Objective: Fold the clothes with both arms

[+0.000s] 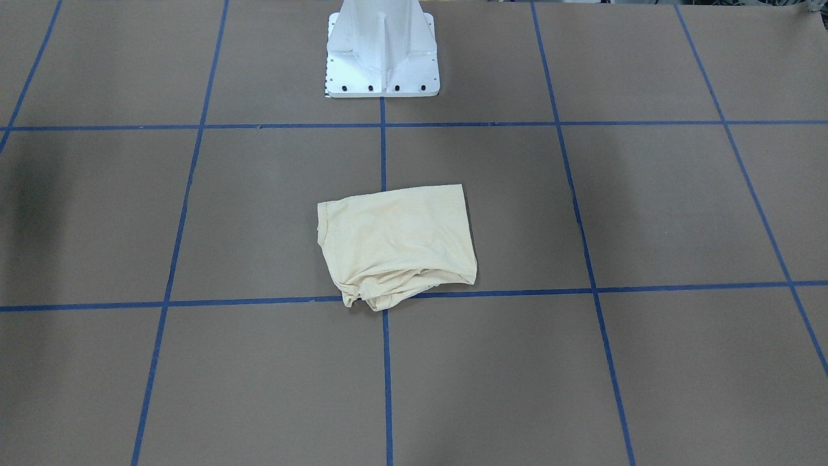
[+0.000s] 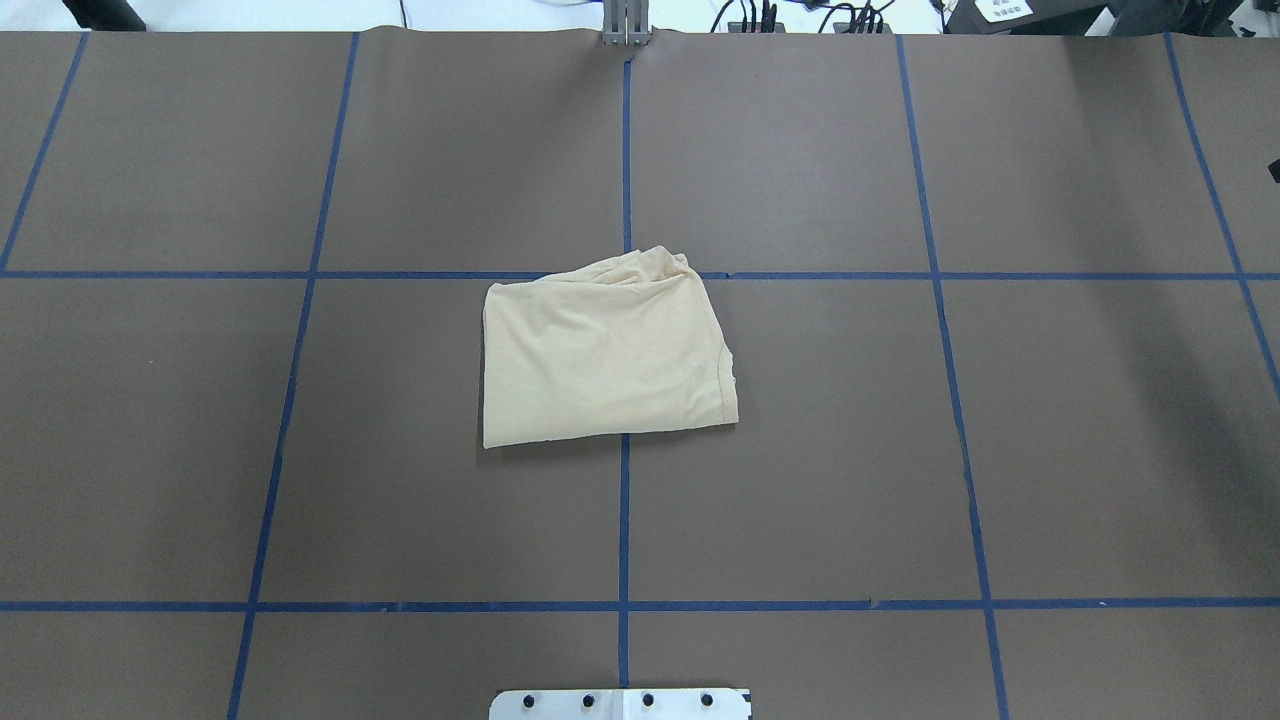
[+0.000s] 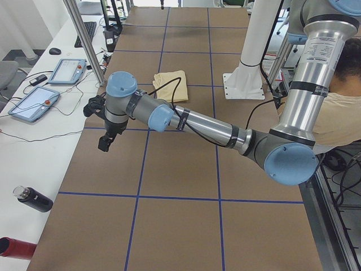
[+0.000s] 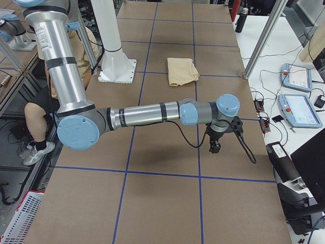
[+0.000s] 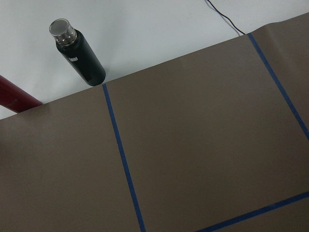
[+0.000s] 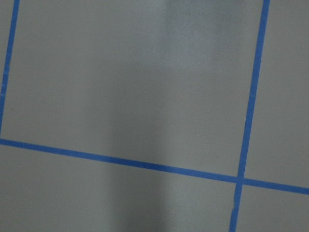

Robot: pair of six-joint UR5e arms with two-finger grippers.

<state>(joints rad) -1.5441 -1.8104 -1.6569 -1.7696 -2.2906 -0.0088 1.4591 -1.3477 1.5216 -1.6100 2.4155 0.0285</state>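
The shirt (image 2: 605, 350) lies at the desk's (image 2: 900, 450) centre, folded into a compact rectangle (one edge bunched). The left arm (image 3: 208, 127) and right arm (image 4: 142, 114) hang over the desk's ends, well apart from it. The left fingers (image 3: 105, 144) and right fingers (image 4: 215, 147) are spread. Folding looks essentially finished.

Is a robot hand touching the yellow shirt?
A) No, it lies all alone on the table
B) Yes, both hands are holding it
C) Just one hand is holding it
A: the shirt lies folded on the brown table with nothing on it, while the left gripper and right gripper hang over bare table far off to each side.
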